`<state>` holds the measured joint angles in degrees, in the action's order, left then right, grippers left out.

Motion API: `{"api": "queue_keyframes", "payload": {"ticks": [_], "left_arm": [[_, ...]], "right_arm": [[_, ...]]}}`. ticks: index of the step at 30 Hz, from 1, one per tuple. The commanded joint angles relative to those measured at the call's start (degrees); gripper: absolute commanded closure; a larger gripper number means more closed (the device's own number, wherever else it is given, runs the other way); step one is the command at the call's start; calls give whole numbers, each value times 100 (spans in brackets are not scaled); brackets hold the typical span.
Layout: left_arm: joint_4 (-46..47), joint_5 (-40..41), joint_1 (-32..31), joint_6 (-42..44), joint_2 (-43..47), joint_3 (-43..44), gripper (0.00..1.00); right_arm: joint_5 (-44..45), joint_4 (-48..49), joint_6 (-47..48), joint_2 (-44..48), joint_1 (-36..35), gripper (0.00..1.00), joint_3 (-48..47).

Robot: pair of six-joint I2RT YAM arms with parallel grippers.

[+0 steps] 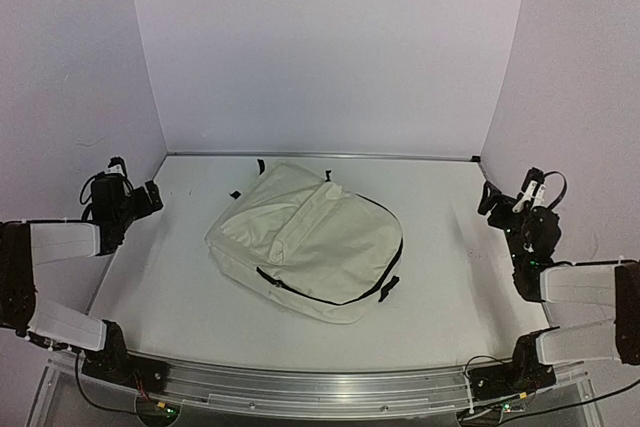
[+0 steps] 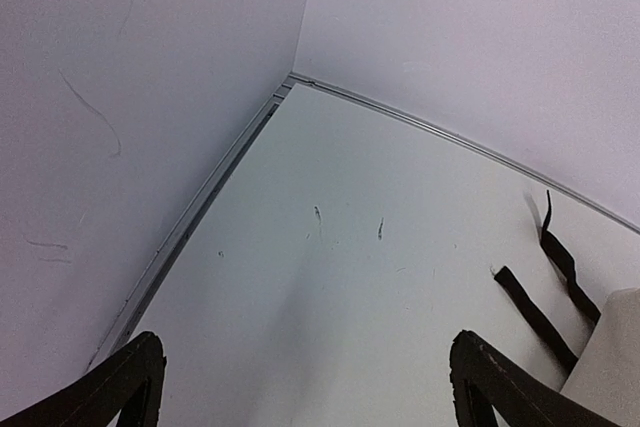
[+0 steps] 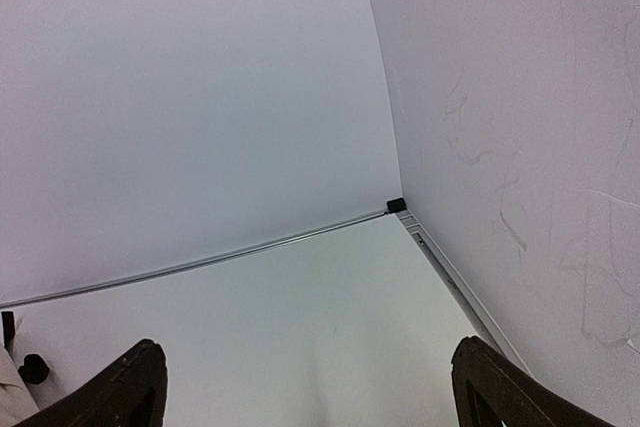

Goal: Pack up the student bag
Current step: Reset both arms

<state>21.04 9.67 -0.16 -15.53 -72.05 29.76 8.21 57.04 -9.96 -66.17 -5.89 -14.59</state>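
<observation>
The cream backpack [image 1: 308, 242] lies flat at mid-frame, zips apparently shut, while the left gripper [image 1: 138, 197] and right gripper [image 1: 508, 199] hover spread and empty at the edges, fitting either an unpacked or finished bag.

Both arms sit folded back at the sides, forearms angled up and outward. The left tool [image 1: 128, 193] hangs wide apart and holds nothing. The right tool [image 1: 512, 197] is likewise spread, its fingers [image 3: 130, 387] gripping nothing.

bag [image 2: 612, 367] – wholly inside the frame
</observation>
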Motion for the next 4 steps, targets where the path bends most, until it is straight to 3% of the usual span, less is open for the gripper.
{"api": "queue_keyframes", "payload": {"ticks": [1, 4], "left_arm": [[454, -29, -1, 153, 6, -57, 0], [395, 37, -1, 141, 6, -8, 0]], "right_arm": [[115, 552, 116, -19, -23, 2, 13], [111, 562, 125, -10, -28, 2, 39]]}}
